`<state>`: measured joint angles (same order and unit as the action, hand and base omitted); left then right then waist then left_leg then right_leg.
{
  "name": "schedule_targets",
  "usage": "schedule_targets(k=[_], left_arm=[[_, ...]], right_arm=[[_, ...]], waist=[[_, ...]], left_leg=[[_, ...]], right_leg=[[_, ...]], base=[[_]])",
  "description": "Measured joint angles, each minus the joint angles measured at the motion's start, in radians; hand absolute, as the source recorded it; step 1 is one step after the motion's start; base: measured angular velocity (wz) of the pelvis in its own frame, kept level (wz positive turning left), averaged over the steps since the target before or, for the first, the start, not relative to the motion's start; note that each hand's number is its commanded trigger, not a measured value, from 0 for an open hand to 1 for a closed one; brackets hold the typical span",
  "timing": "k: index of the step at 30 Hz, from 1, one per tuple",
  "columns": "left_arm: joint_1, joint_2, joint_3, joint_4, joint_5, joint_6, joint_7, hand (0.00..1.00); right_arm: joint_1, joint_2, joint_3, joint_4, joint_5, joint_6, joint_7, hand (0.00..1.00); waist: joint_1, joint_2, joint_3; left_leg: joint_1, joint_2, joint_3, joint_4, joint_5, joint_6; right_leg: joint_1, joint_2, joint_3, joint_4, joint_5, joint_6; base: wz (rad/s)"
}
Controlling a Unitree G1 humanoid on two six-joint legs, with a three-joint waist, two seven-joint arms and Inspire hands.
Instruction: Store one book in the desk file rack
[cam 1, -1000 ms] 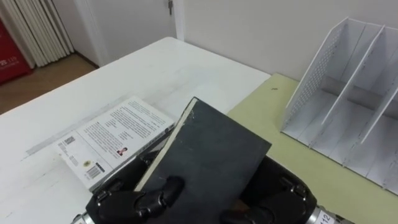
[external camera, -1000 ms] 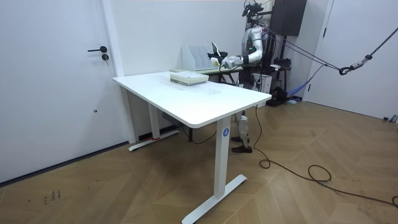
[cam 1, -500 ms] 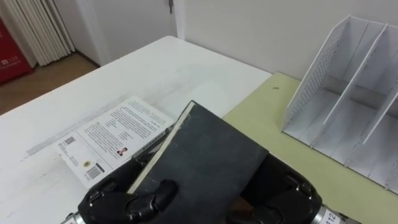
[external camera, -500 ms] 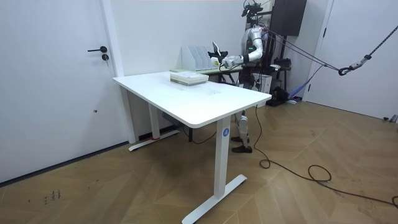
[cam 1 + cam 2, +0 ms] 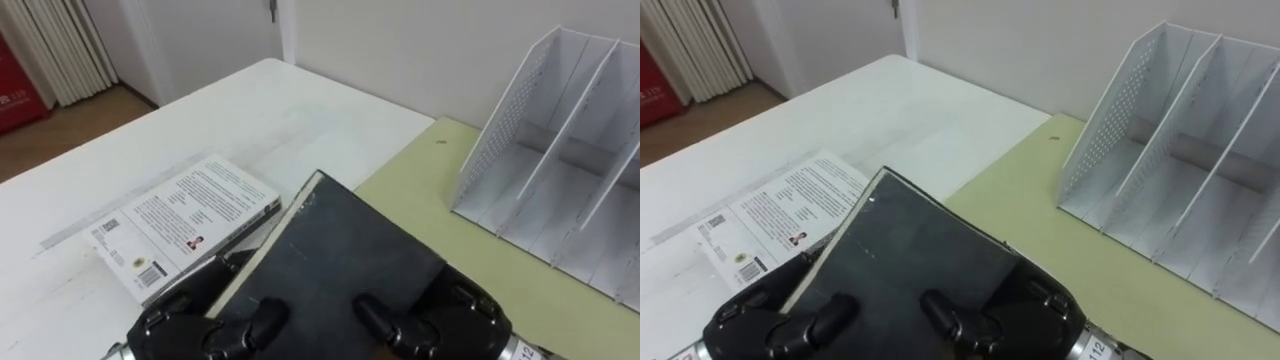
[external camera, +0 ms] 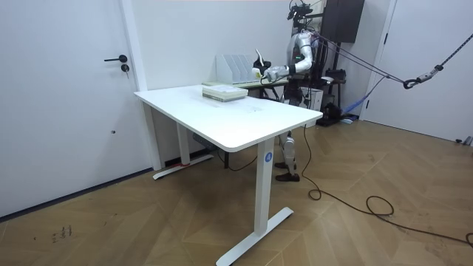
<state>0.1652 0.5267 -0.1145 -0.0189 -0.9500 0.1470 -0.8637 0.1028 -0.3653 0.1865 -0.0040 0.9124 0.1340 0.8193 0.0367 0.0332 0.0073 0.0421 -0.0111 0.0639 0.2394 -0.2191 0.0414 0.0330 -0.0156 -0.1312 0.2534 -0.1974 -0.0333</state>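
both hands sit low and close together, the left hand (image 5: pixel 195 328) clasping the black book (image 5: pixel 340 250) with a thumb curled over its cover and the right hand still closing on it. the book is tilted above the table edge, well apart from the white file rack (image 5: pixel 560 160), which stands on a pale green surface (image 5: pixel 440 190). a white book (image 5: pixel 185 222) lies on the white table (image 5: pixel 250 110). the robot stands at the table's far end. a door (image 6: pixel 89 81) is at the room view's left, above a wooden floor (image 6: pixel 355 222).
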Motion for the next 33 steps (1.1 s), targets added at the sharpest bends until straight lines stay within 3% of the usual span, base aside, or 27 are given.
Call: schedule_targets(k=[12,14,15,20,25,31,33], left_arm=[[0.0,-0.005,-0.002,-0.001,-0.012,0.0,-0.013,1.0],[0.0,-0.006,-0.002,-0.001,-0.015,0.0,-0.012,0.05],[-0.001,-0.009,-0.002,-0.001,-0.017,0.0,-0.011,0.0],[-0.01,-0.01,0.001,0.0,-0.021,-0.002,0.01,0.0],[-0.01,-0.01,0.018,0.029,-0.019,-0.004,0.046,0.0],[0.0,-0.065,0.035,0.123,0.109,-0.004,0.121,0.0],[0.008,-0.092,0.034,0.131,0.199,-0.004,0.15,0.0]], right_arm=[[0.0,0.002,0.018,0.001,0.039,0.0,-0.002,1.0],[-0.001,0.002,0.018,0.001,0.045,0.0,-0.002,1.0],[-0.003,0.002,0.018,0.001,0.047,0.0,-0.003,1.0],[-0.004,0.001,0.015,0.001,0.064,0.0,-0.02,1.0],[-0.003,-0.033,0.004,-0.002,0.062,0.0,-0.047,1.0],[-0.004,-0.021,-0.108,-0.009,-0.018,-0.001,-0.158,1.0],[-0.006,-0.015,-0.149,-0.021,-0.055,-0.004,-0.215,1.0]], waist=[[0.002,-0.002,-0.0009],[0.002,-0.005,-0.0028],[0.001,-0.006,-0.0037],[-0.001,-0.006,-0.0047],[-0.002,0.004,0.0004],[-0.01,0.011,-0.0021],[-0.016,0.01,-0.0025]], left_leg=[[0.001,0.002,0.017,0.001,0.0,0.0],[0.003,0.003,0.016,0.001,0.0,0.0],[0.004,0.003,0.016,0.003,0.0,0.0],[0.009,0.003,0.015,0.002,0.0,0.0],[0.031,0.003,0.018,-0.006,0.0,0.0],[0.037,0.002,0.017,-0.012,0.0,0.0],[0.039,0.001,0.017,-0.017,0.0,0.0]], right_leg=[[0.0,0.0,0.006,0.005,0.0,0.0],[-0.001,0.0,0.005,0.005,-0.001,0.0],[0.0,0.0,0.004,0.005,-0.001,0.0],[0.004,0.0,0.005,0.006,-0.001,0.0],[0.019,0.001,0.006,0.003,-0.001,0.0],[0.026,0.001,0.0,-0.016,0.0,0.0],[0.027,0.001,-0.001,-0.011,0.0,0.0]], base=[[0.0],[0.0],[0.0],[0.0],[-0.01],[0.0],[0.02]])
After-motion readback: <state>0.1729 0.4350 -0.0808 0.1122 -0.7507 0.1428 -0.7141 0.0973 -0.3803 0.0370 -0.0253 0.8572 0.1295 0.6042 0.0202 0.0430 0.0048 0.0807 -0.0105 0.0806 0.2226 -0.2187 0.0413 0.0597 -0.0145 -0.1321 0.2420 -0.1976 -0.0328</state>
